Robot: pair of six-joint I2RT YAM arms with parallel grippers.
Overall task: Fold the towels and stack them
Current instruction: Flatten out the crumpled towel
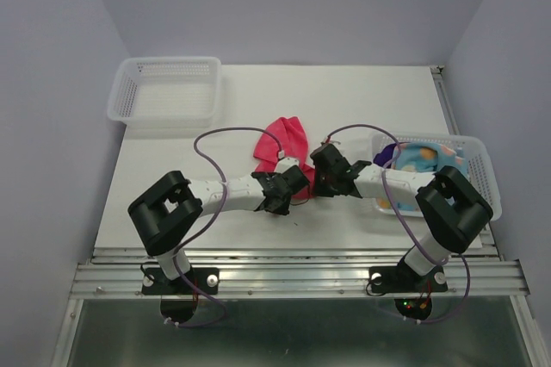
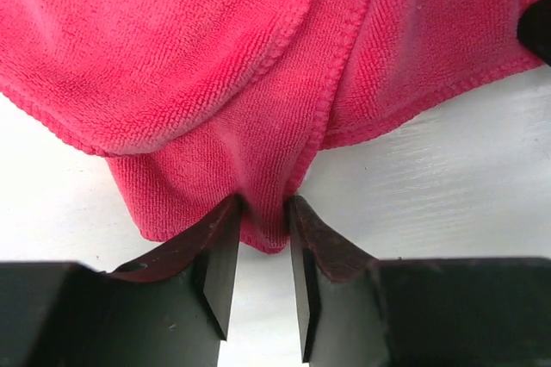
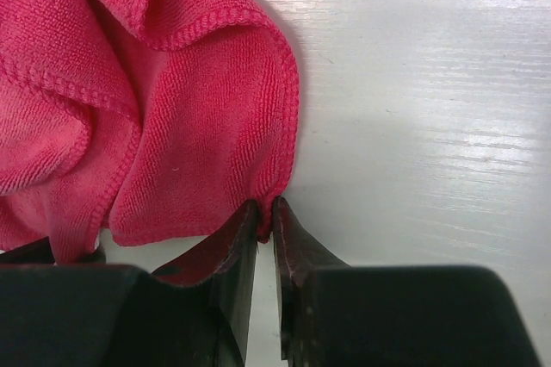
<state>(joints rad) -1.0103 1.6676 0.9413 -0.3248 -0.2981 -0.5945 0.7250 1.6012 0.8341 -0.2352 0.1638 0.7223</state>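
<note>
The white table (image 1: pixel 362 100) fills most of what I can see, boxed in by pale walls. The left arm (image 1: pixel 224 193) and the right arm (image 1: pixel 392 182) both reach in from the near edge, and their ends come close together near the middle of the table.

At the far left corner sits a white mesh basket (image 1: pixel 168 91) with nothing visible in it. A second basket (image 1: pixel 478 169) stands at the right edge, just beside the right arm.

The pink towel (image 1: pixel 284 139) lies crumpled in a loose heap on the bare table, between the two baskets and just beyond the two wrists. In the second basket there is a light blue towel (image 1: pixel 426 158) with orange and yellow dots. A dark purple towel (image 1: pixel 385 153) is bunched at its left end.

The left gripper (image 2: pixel 263 205) is pinched onto a hanging fold at the near edge of the pink towel, with cloth filling the narrow gap between its fingers. The right gripper (image 3: pixel 265 208) has its fingers almost together, nipping the stitched hem at a near corner of the same towel. The cloth on both sides rests on the table.
</note>
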